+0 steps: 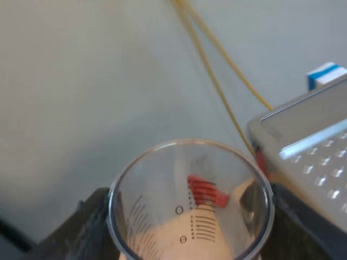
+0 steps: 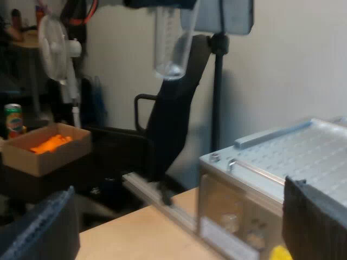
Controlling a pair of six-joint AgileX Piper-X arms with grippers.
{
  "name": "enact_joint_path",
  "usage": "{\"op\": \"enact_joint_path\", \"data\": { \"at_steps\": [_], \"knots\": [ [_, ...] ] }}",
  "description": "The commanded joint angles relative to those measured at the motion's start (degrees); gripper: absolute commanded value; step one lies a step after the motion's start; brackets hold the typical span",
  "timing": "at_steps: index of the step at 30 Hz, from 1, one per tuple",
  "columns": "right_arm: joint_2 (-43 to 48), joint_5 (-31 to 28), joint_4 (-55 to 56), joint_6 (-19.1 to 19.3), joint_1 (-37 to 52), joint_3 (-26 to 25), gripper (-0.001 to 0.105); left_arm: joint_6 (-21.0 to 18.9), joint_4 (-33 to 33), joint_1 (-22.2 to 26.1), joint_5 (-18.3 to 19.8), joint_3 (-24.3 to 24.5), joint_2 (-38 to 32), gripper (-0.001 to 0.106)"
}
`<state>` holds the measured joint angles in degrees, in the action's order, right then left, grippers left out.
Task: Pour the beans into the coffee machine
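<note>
While the left gripper pinches the clear, graduated plastic measuring glass between its two black fingers, the mouth faces upward and no beans are visible inside, so pouring appears finished. The glass is held beside the top of the silver espresso machine, which stands near the light wooden tabletop's edge. The right gripper hangs spread, empty, and clear of the work.

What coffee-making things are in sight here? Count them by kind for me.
Clear plastic measuring glass: 1
Silver metal espresso machine: 1
Metal pitcher, seen through the glass: 1
Total: 3
</note>
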<state>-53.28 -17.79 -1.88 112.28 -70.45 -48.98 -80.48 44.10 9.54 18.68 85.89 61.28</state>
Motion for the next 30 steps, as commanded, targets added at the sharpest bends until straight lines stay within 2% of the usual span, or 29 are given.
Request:
{"op": "enact_joint_path", "data": {
  "at_steps": [1,5,6,7,12,17,22,28,30],
  "knots": [
    [-1.72,0.56,-0.48,-3.63,-1.25,-0.63,0.078,-4.46,-3.99,3.90,5.01,-6.33,-2.25,0.000],
    [-2.83,0.87,-0.48,-5.88,-1.22,-0.63,0.078,-5.71,-6.93,6.47,6.36,-13.59,-4.26,0.000],
    [-4.78,0.97,-0.48,-10.19,-1.22,-0.63,0.078,-5.70,-7.93,6.66,6.34,-16.84,-4.83,0.000],
    [-5.79,0.97,-0.48,-10.61,-1.22,-0.44,0.078,-6.42,-9.14,6.65,6.34,-19.70,-5.35,0.000],
    [-9.34,1.32,-0.48,-10.58,-1.22,0.57,0.078,-9.79,-16.39,6.65,6.48,-30.03,-6.77,0.000],
    [-11.35,1.32,-0.91,-10.58,-1.22,3.35,0.078,-9.77,-21.50,6.65,6.48,-38.37,-6.75,0.000],
    [-12.27,1.32,-0.91,-10.58,-1.22,6.61,0.078,-9.65,-29.95,6.65,6.48,-46.57,-6.75,0.000],
    [-14.45,1.32,-4.46,-10.58,-1.22,9.71,0.078,-9.53,-46.18,6.65,6.38,-56.86,-5.72,0.000],
    [-15.54,1.32,-5.76,-10.58,-1.22,9.69,0.078,-9.53,-47.59,6.65,6.38,-57.94,-5.32,0.000]
  ]
}}
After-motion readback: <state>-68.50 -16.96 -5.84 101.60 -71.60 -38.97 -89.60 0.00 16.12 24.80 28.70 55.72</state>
